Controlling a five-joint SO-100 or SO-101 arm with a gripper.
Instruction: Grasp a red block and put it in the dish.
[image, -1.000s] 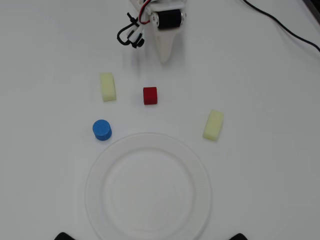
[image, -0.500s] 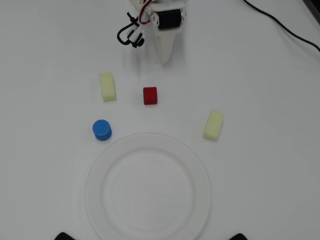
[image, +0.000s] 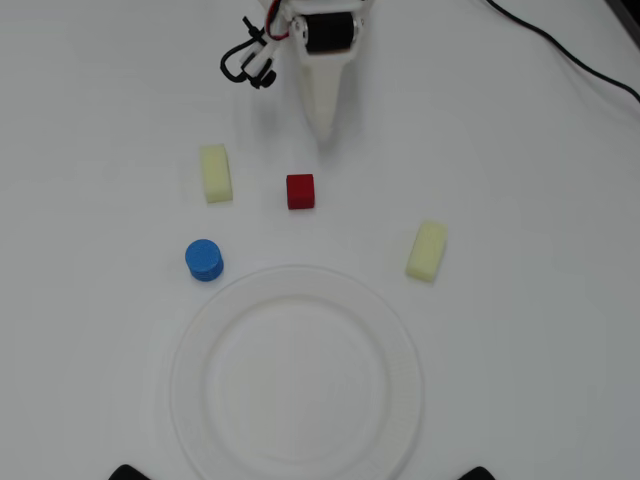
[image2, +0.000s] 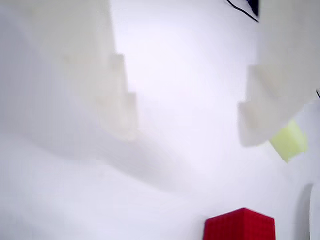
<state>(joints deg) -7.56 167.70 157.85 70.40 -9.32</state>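
Note:
The red block (image: 300, 191) is a small cube lying on the white table, just above the dish (image: 400, 340), a large round white paper plate with nothing in it. My gripper (image: 322, 125) hangs at the top of the overhead view, its white tip pointing down at the block and a short gap away from it. In the wrist view the gripper (image2: 187, 132) stands open, its two pale fingers spread wide with only bare table between them. The red block (image2: 240, 225) shows at the bottom edge there, outside the fingers.
A pale yellow block (image: 215, 173) lies left of the red block and another (image: 427, 250) lower right. A blue cylinder (image: 204, 260) stands by the dish's upper left rim. A black cable (image: 560, 50) crosses the top right corner.
The gripper body has shifted slightly left and up in the overhead view, and its tip now reaches a little lower toward the red block. Nothing else moved.

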